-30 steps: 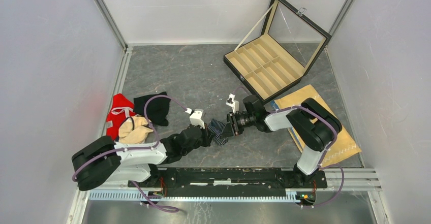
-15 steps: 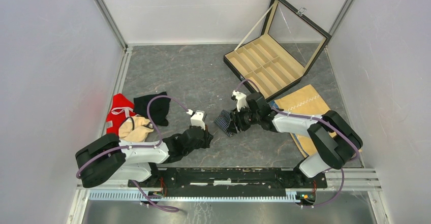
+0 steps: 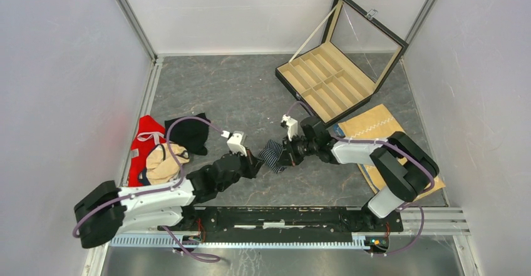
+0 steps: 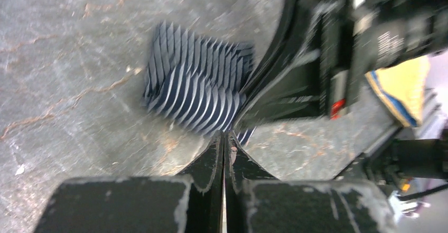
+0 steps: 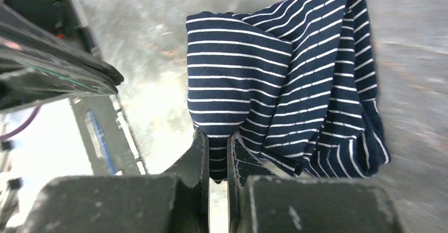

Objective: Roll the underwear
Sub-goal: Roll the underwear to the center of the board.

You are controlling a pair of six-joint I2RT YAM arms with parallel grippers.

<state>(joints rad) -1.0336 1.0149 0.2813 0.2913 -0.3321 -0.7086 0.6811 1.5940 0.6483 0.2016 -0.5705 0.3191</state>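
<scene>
**Both grippers meet at the striped briefs, just near of mid-table**

The wrist cameras show the jaws up close. In the left wrist view the left gripper has its jaws pressed flat together with nothing between them. Its tips are at the near hem of the striped briefs, but motion blur hides whether they touch the cloth. In the right wrist view the right gripper has its jaws at a narrow slit with a fold of the hem in the gap, so it pinches the briefs' edge. There the bundle is longer than it is wide, running from the fingers at 6 o'clock up toward 1 o'clock, with the pale stripes lying across that axis.

Only the overhead view gives the layout. The two grippers face each other tip to tip, with the bundle bunched on the table between them. It is too small there to judge its folds or its axis.

At 9 o'clock lie a beige cloth and a red cloth. The black briefs lie just beyond them, crossed by the left arm's cable. At 3 o'clock a tan cloth lies partly hidden under the right arm. Farthest off, at 1 o'clock, a divided box stands with its glass lid up.
</scene>
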